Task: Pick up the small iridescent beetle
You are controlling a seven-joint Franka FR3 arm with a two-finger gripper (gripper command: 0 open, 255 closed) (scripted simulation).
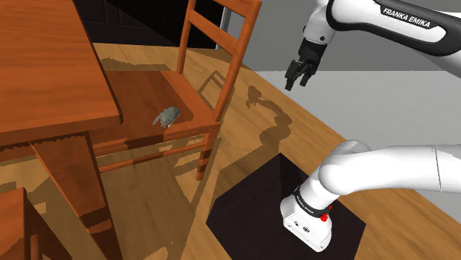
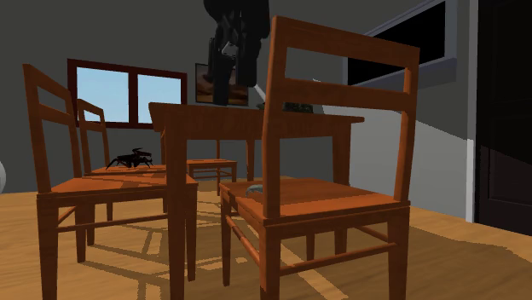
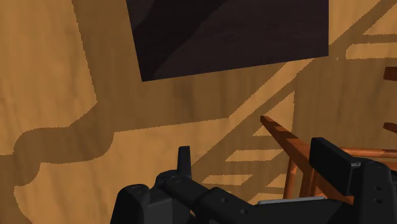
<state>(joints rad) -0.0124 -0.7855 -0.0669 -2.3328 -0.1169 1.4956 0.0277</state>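
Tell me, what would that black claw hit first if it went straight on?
Probably the light wooden floor, just beside the reddish-brown wooden chair; the claw points downward at it, though depth is unclear.

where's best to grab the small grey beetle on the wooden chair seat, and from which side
Probably its body, pinched across the sides, coming straight down: the small grey beetle lies low on the wooden chair seat, hemmed by the wooden table top and the chair's slatted backrest. The open black gripper hangs beyond that backrest.
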